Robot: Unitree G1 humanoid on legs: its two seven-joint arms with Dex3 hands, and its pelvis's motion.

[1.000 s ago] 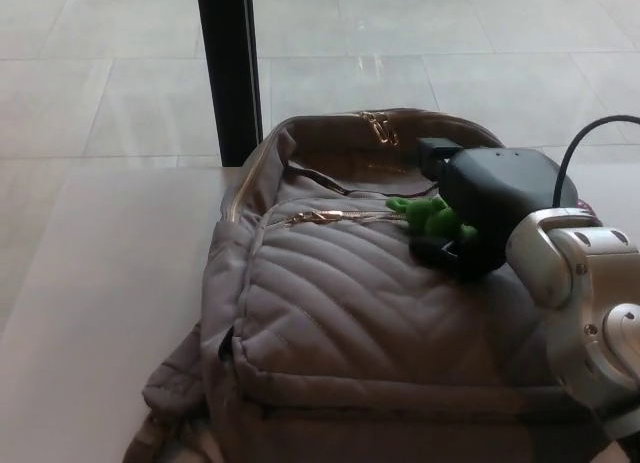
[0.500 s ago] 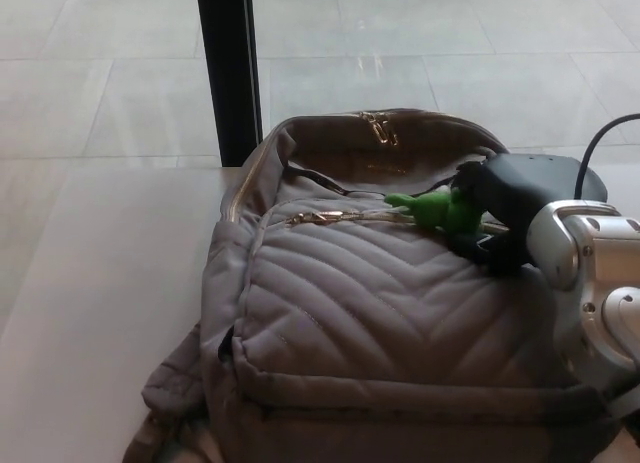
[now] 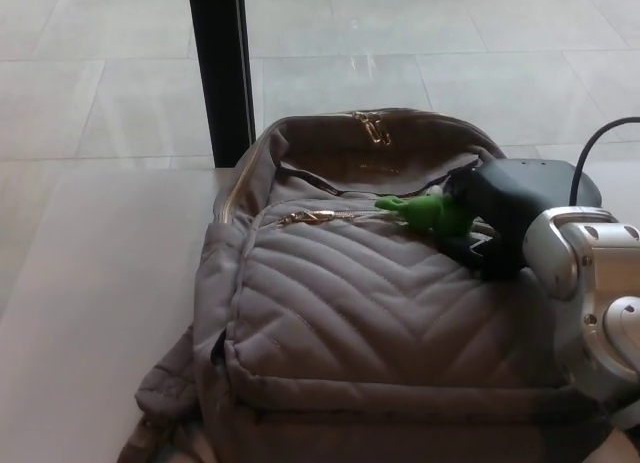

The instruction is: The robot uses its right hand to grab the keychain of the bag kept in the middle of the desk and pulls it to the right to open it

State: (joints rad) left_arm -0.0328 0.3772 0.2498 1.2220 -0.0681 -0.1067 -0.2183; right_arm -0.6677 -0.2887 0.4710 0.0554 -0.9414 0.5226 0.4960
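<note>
Lying flat in the middle of the desk (image 3: 90,283), the gray bag (image 3: 370,323) is showing its front pocket zipper (image 3: 325,216) near its top. The right hand (image 3: 500,218) is pinching the green keychain (image 3: 425,211) attached to that zipper, so a pull to the right can open it. The left hand is not showing.

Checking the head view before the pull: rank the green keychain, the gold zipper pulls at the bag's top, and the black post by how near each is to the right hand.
1. green keychain, in the right hand, on its left side.
2. gold zipper pulls, at the bag's top edge, up and left.
3. black post, beyond the bag, far left.
</note>
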